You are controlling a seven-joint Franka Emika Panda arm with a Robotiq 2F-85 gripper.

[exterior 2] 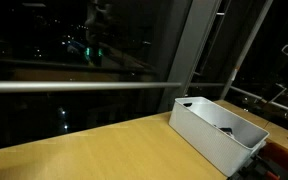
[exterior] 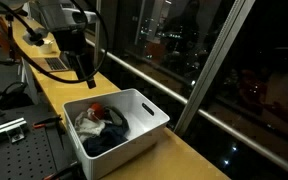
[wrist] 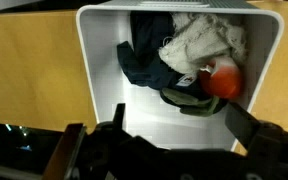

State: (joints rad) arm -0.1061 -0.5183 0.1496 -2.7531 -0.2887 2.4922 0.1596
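White bin (exterior: pixel 126 150) of crumpled cloths (exterior: pixel 99 126) on wooden table (exterior: pixel 189 158), spread hand (exterior: pixel 87 80) near its rim, laptop (exterior: pixel 52 63) beyond

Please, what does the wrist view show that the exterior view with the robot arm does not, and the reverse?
Only the wrist view: the inside of the bin from close above.
Only the exterior view: the arm and a perforated black plate.
Both: the bin, its bare white floor, the pale cloth, the dark blue cloth, the red item, a dark, greenish piece beside it, the wooden table and the open gripper above the bin.
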